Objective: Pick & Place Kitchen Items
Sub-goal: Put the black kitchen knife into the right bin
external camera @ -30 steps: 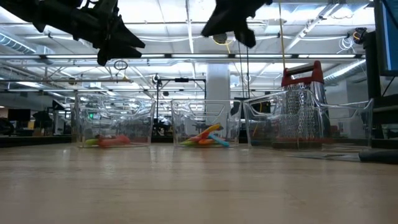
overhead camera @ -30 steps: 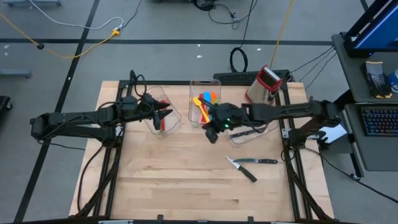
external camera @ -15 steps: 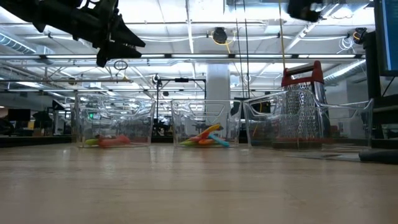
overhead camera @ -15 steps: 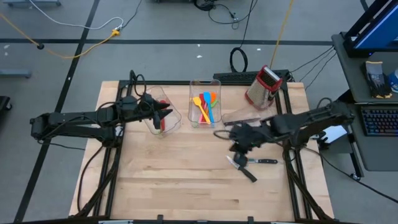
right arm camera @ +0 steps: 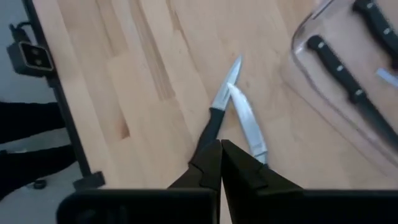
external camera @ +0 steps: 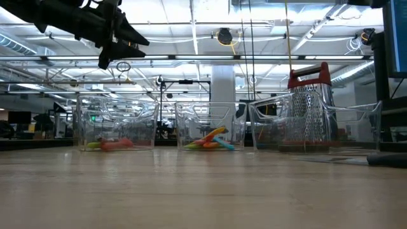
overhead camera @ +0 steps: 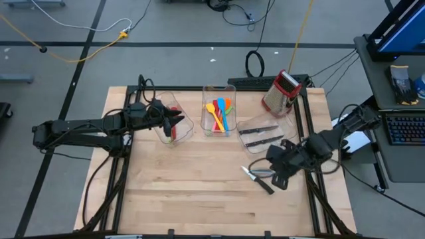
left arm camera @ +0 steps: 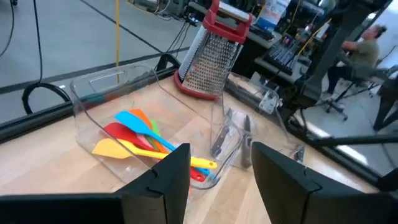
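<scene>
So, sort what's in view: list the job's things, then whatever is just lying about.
Job: two loose knives on the table, binned knives, coloured spatulas, orange-red utensil in the far bin.
Lying about: box grater, clear bins.

- Left arm: extends from the table's left edge toward the middle, wrist raised.
- Left gripper (overhead camera: 178, 120): held high above the table; its fingers (left arm camera: 165, 177) stand apart with a clear gap between them.
- Right arm: folded in from the right edge, wrist angled down.
- Right gripper (overhead camera: 279, 176): fingers (right arm camera: 208, 163) pressed together, tips touching, nothing between them.
</scene>
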